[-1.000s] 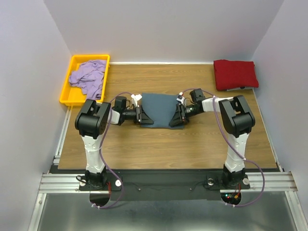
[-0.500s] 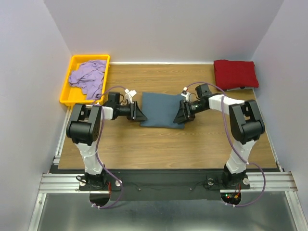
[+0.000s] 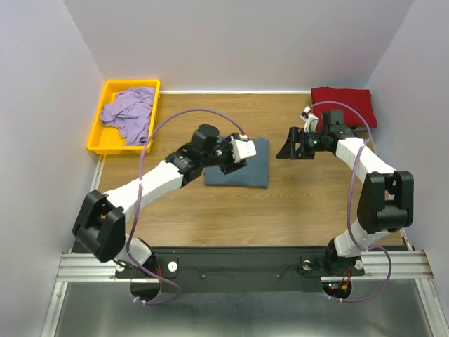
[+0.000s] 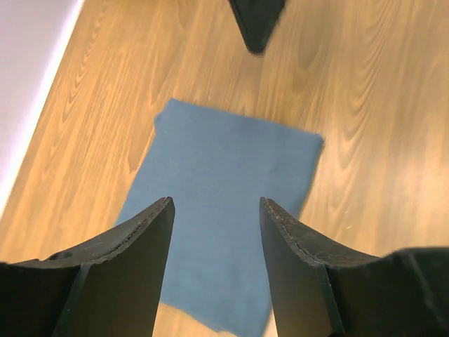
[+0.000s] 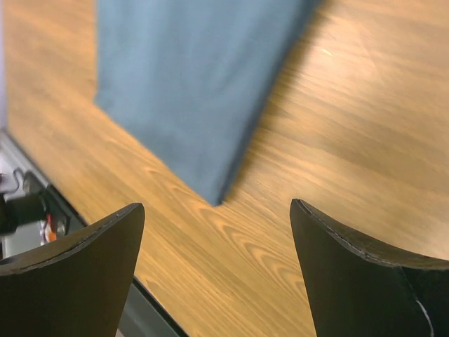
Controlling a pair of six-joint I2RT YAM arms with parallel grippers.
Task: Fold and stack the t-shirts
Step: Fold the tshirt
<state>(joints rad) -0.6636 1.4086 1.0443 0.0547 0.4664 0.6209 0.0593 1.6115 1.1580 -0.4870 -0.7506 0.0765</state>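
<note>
Black rubber-edged jaws on my left hand (image 4: 216, 203) stand apart with nothing between them, and I hang over the slate blue-grey t-shirt (image 4: 231, 161), above it rather than touching it as far as I can tell. My right hand (image 5: 217, 207) is spread wider and also empty. It sits off the shirt's right edge, over bare wood, with the cloth just ahead of its fingers.

That shirt lies near the middle of the surface (image 3: 280, 203) as a flat, neat rectangle with squared corners, so I judge its folding to be done. The dark red t-shirt (image 3: 344, 107) rests folded at the far right corner, well apart from the blue-grey one. The pale lavender t-shirt (image 3: 130, 112) is a crumpled heap in the yellow tray (image 3: 95, 137) at the far left.

I take this as the gap between folding and stacking. Two shirts are folded, none is stacked, and one has not been touched. The next move probably calls for both hands to come low at opposite edges of the blue-grey rectangle. They should pinch all the layers together and carry it level to the red one so the fold does not spill open. The other option is for my left hand to reach to the tray for the lavender shirt.
</note>
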